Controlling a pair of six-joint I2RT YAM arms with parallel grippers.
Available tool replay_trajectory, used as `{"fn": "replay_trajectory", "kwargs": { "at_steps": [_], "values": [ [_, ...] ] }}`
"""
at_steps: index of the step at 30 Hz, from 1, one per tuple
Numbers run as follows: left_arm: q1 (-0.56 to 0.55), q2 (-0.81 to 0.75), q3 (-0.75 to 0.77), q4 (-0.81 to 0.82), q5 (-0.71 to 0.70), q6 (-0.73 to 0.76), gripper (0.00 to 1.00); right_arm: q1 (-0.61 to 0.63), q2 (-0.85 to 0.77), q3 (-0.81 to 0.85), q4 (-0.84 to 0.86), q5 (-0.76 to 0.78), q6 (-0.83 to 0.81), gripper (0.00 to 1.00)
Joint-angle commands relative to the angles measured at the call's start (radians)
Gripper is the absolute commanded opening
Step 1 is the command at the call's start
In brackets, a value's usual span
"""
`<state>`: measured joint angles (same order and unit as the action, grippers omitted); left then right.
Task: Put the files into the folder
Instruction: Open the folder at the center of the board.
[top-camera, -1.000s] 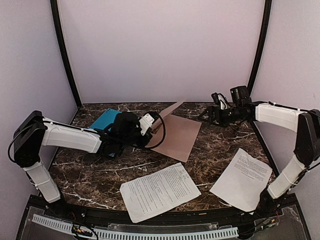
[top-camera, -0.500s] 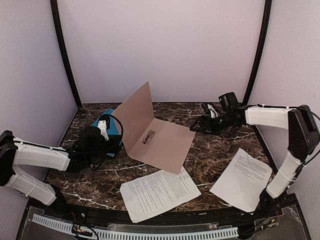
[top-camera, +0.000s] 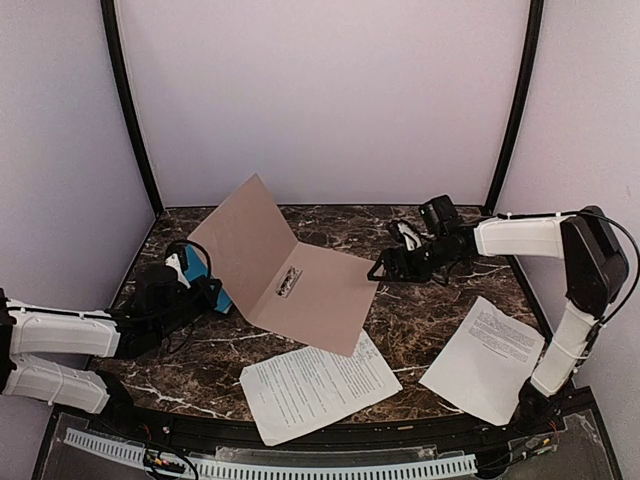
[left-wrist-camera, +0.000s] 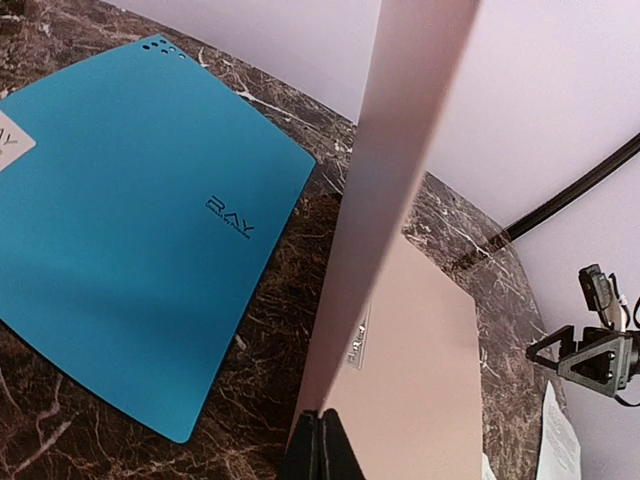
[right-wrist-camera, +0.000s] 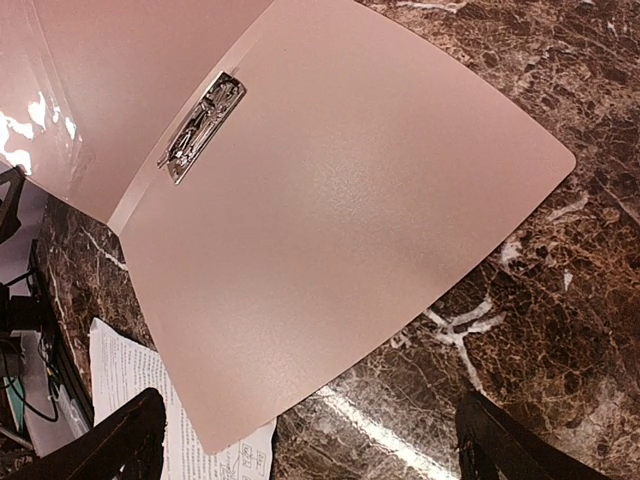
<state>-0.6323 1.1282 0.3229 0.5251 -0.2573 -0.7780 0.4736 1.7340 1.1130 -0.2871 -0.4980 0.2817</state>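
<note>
The tan folder lies open at the table's centre back, its left cover raised and leaning left. A metal clip sits by the fold; it also shows in the right wrist view. My left gripper is shut on the raised cover's lower edge. My right gripper is open and empty, just off the folder's right edge. Printed white files lie in front of the folder and at the right.
A teal folder lies flat at the back left, partly hidden behind the raised cover in the top view. Black frame posts stand at the back corners. The marble table ends at a rail near the arm bases.
The left gripper has drawn back to the left and swung the tan cover further open, from already raised to leaning left. The right gripper has moved left towards the folder's right edge.
</note>
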Motion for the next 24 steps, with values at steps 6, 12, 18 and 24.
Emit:
{"fn": "replay_trajectory", "kwargs": {
  "at_steps": [6, 12, 18, 24],
  "values": [
    [0.003, -0.039, -0.125, 0.106, 0.058, -0.324, 0.01, 0.031, 0.006, -0.009, -0.04, 0.024, -0.036, 0.98],
    [0.003, -0.013, -0.163, 0.154, 0.069, -0.395, 0.01, 0.056, -0.017, -0.042, -0.089, 0.043, -0.059, 0.97],
    [0.003, -0.085, -0.192, 0.076, 0.081, -0.398, 0.13, 0.069, -0.066, -0.093, -0.12, 0.058, -0.075, 0.95],
    [0.003, -0.248, -0.206, -0.124, 0.083, -0.35, 0.41, 0.067, -0.099, -0.102, -0.188, 0.178, -0.073, 0.96]
  ]
}}
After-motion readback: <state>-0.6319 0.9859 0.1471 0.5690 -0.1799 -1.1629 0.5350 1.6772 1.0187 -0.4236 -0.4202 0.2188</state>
